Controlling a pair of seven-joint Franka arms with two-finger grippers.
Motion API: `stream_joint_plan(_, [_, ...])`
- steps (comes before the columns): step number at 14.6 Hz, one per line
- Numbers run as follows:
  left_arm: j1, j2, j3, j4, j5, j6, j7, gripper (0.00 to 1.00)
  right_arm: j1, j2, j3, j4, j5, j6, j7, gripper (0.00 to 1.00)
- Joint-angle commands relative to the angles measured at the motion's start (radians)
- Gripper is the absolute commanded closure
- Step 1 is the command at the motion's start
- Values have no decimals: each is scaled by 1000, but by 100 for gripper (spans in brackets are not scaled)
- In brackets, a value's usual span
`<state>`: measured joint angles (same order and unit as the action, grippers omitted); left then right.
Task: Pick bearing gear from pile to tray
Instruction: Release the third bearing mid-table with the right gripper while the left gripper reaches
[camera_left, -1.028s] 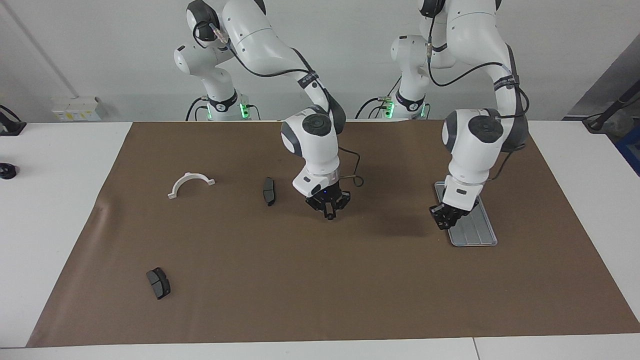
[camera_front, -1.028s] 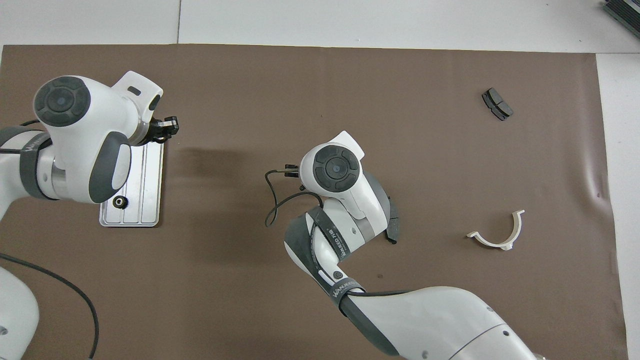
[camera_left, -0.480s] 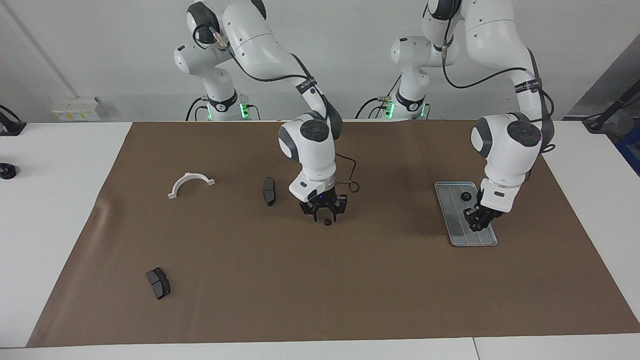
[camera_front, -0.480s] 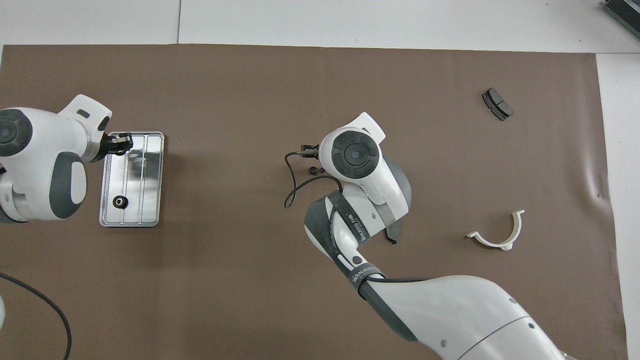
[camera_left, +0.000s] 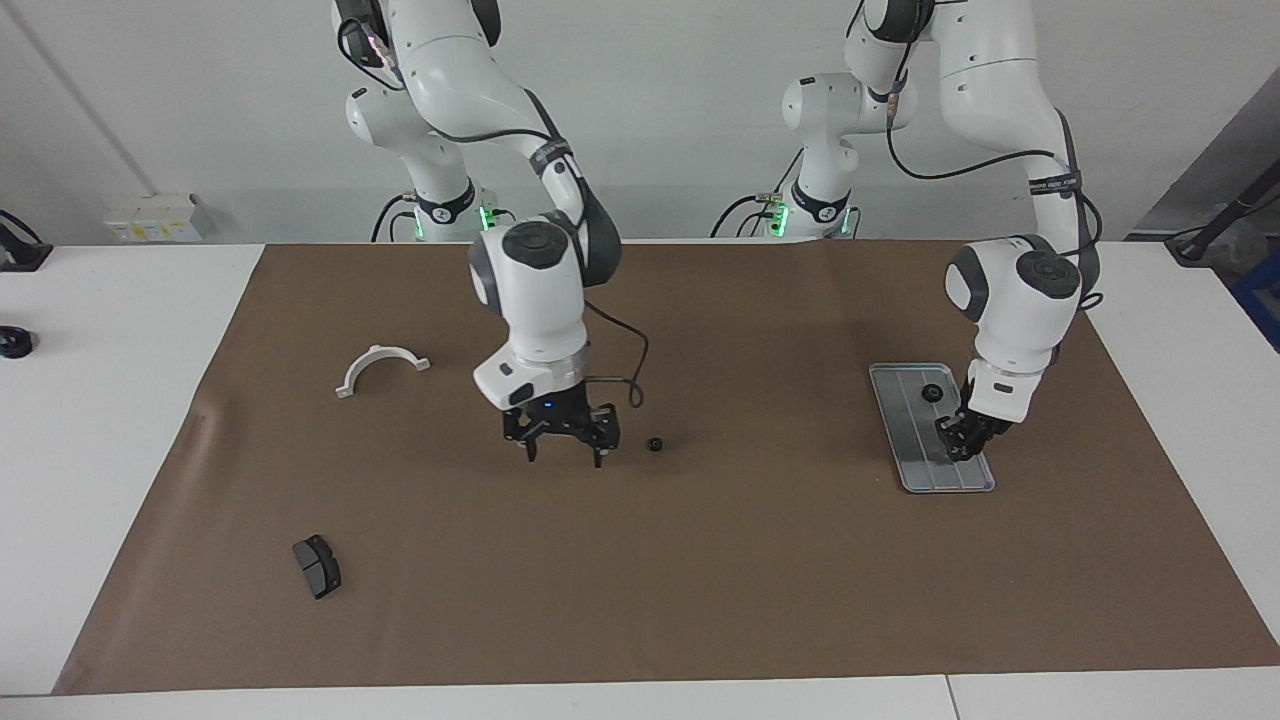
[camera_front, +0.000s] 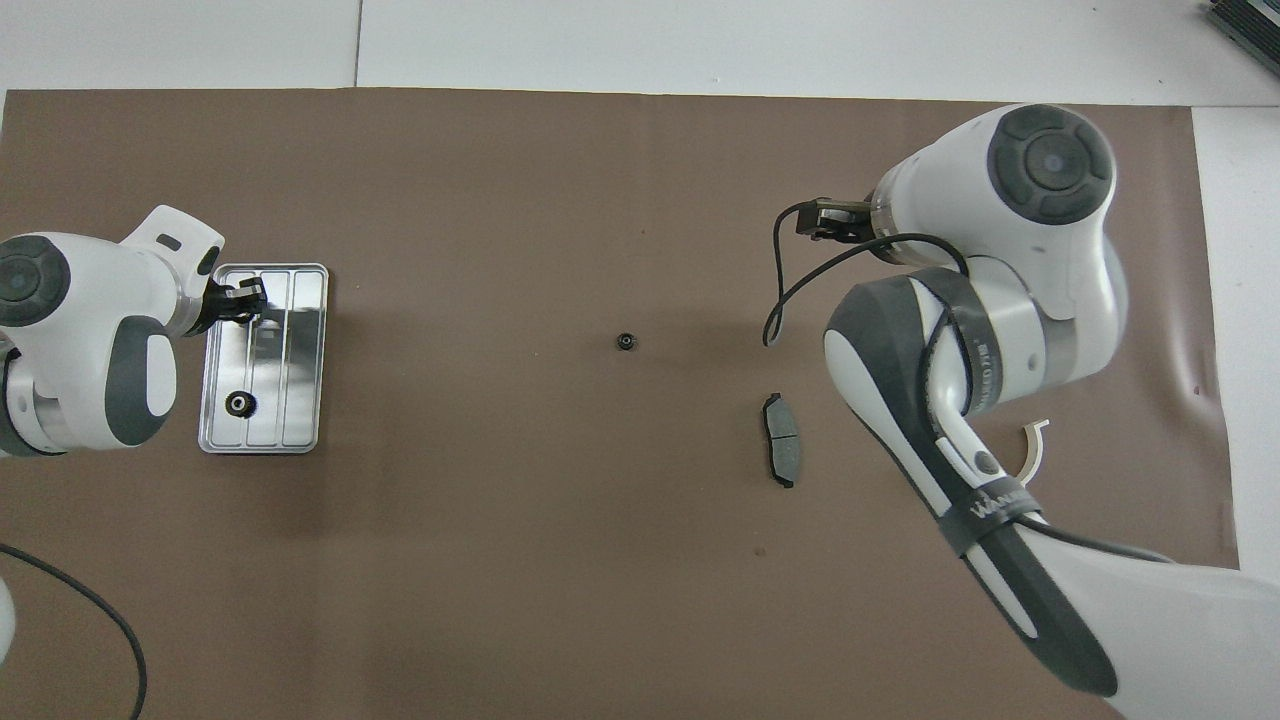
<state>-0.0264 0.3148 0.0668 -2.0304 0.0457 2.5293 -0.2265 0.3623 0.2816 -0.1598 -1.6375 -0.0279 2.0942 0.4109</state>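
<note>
Over the bare brown paper mat (camera_left: 700, 560), hanging well above it: right gripper (camera_left: 563, 455), released, the two black fingers (camera_left: 530, 452) spread wide with nothing between them. Seen from overhead as a dark tip (camera_front: 822, 216) poking out from under the white wrist.

Just beside that gripper, toward the left arm's end of the table and apart from the fingers: one small black round bearing gear (camera_left: 655, 444), lying alone on the mat (camera_front: 625, 342).

Near the same gripper, nearer to the robots than the loose gear: a dark grey curved brake pad (camera_front: 781, 452), flat on the mat, hidden by the arm in the facing view. Toward the right arm's end from the gripper: a white half-ring plastic bracket (camera_left: 380, 368), open side away from the robots. Well apart from the gripper, farther from the robots than the bracket: a second dark grey brake pad (camera_left: 317, 566).

Over the flat rectangular silver-grey metal tray (camera_left: 915, 470), above the end of it away from the robots: left gripper (camera_left: 962, 440), pointing down; closed, most likely on something that cannot be made out.

Inside the tray (camera_front: 300, 440), at the end toward the robots and apart from the left gripper (camera_front: 245, 298): a second small black bearing gear (camera_left: 930, 392), resting on the ridged floor (camera_front: 239, 403).
</note>
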Motion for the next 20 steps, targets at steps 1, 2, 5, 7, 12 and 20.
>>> stream_joint_plan(1, [17,-5,-15,-16,-32,25,22,55,-71,-91,14,-24,-3,-104,-65,0])
stream_joint_plan(2, [14,-5,-13,-13,-32,20,21,26,-106,-125,14,-24,-3,-158,-114,0])
stream_joint_plan(5, [6,-25,-12,-5,-32,3,22,0,-201,-211,19,-25,-1,-287,-225,0])
stream_joint_plan(7, [3,-69,-10,-5,-32,-15,42,0,-331,-246,106,-24,19,-341,-289,0])
stream_joint_plan(12, [-117,-114,-5,42,-18,-138,81,0,-457,-277,164,56,19,-522,-357,0])
stream_joint_plan(20, [-410,-79,-5,94,19,-155,-181,0,-347,-308,105,-4,19,-513,-320,0])
